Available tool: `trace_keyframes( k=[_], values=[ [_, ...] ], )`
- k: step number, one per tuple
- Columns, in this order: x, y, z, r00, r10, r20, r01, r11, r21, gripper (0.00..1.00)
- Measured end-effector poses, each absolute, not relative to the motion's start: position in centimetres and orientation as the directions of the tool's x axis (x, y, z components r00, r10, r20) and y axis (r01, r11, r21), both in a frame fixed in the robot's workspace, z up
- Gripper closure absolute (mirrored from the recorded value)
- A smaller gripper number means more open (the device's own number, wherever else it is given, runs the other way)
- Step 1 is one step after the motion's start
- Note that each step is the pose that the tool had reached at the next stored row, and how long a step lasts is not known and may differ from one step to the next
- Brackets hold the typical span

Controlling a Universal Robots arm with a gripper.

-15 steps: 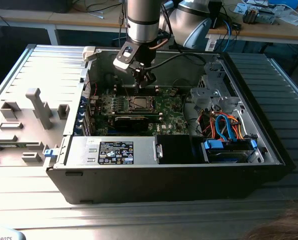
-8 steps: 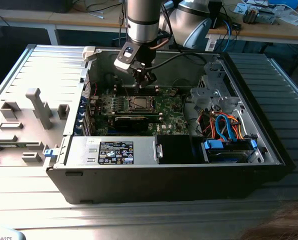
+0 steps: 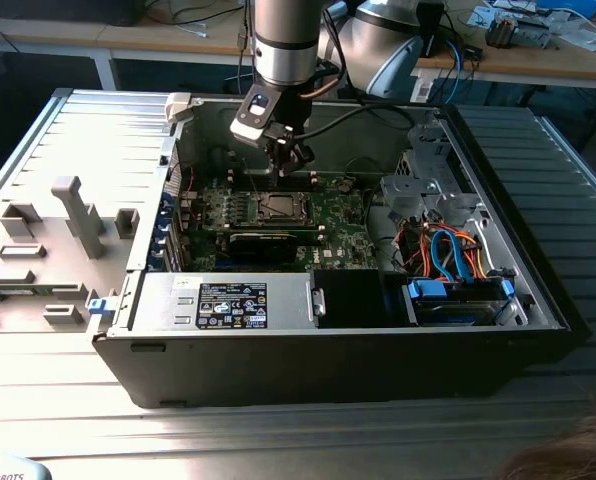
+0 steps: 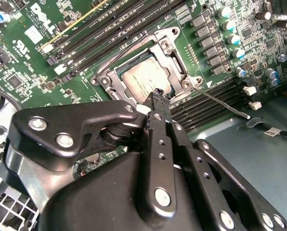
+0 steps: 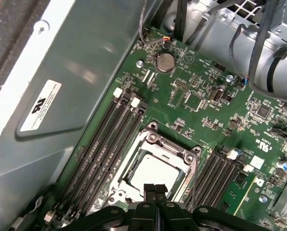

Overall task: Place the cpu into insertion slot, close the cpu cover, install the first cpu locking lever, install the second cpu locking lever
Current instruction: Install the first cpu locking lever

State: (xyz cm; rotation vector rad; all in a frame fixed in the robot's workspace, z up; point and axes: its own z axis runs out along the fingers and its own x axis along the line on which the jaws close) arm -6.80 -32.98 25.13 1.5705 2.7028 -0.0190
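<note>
The cpu, silver-grey, lies in the insertion slot on the green board. The cpu cover lies down over it, framing the chip. My gripper hovers just above one edge of the socket, its black fingertips pressed together with nothing between them. One thin wire lever sticks out sideways from a socket corner. Another wire lever runs along the opposite side of the cover. A lever also runs beside the socket in the first wrist view.
The open computer case surrounds the board. Black memory slots flank the socket. A black expansion card stands in front of it. Cables and a drive cage fill the exterior view's right. A grey fixture plate lies left.
</note>
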Motion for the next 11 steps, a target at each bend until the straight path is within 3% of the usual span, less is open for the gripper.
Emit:
trace_keyframes(
  k=[11],
  values=[
    [-6.8,-32.98,25.12,-0.529,0.849,-0.02,0.849,0.529,-0.003,0.89]
  ],
)
